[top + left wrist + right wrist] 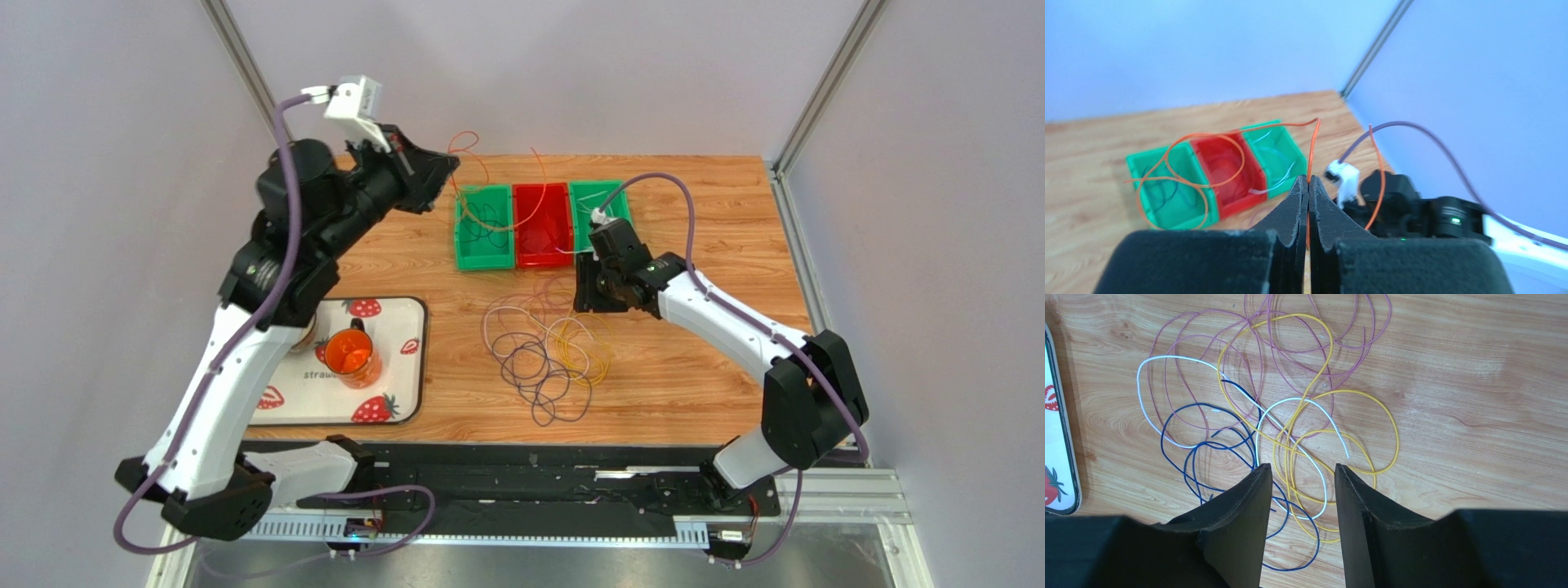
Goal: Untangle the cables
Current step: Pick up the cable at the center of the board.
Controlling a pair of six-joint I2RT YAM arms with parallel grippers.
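**Left gripper** (1309, 182): jaws pressed together, pinching the orange cable (1190, 138) right at the tips. The wire runs up from the pinch toward 12 o'clock. Its slack falls away toward 9 o'clock in wide loops over the left green bin (1146, 168) and the red bin (1232, 205). The arm is raised above the far left of the table (711, 221). My reading is that the height lets the wire hang free, so it drags nothing else along. Thin dark strands lie in the left green bin, which suggests the bins serve as sorting slots, one colour each.

**Right gripper** (1300, 471): jaws spread, nothing between them. It hovers pointing down over the tangle, with the 6 o'clock edge of the pile framed in the gap. It looks placed to choose a strand, not yet committed.

**Remaining cables** (546, 349): heaped mid-table, at 6 o'clock from the bin row.
- The yellow cable (1296, 316) and white cable (1168, 357) cross repeatedly near the centre.
- The blue cable (1198, 406) coils at 8 o'clock.
- The pale purple cable (1211, 312) rings the 12 o'clock side.
- The white end lying free at 4 o'clock looks like the easiest start.

**Strawberry tray** (411, 312): sits at 9 o'clock of the pile, apart from it.
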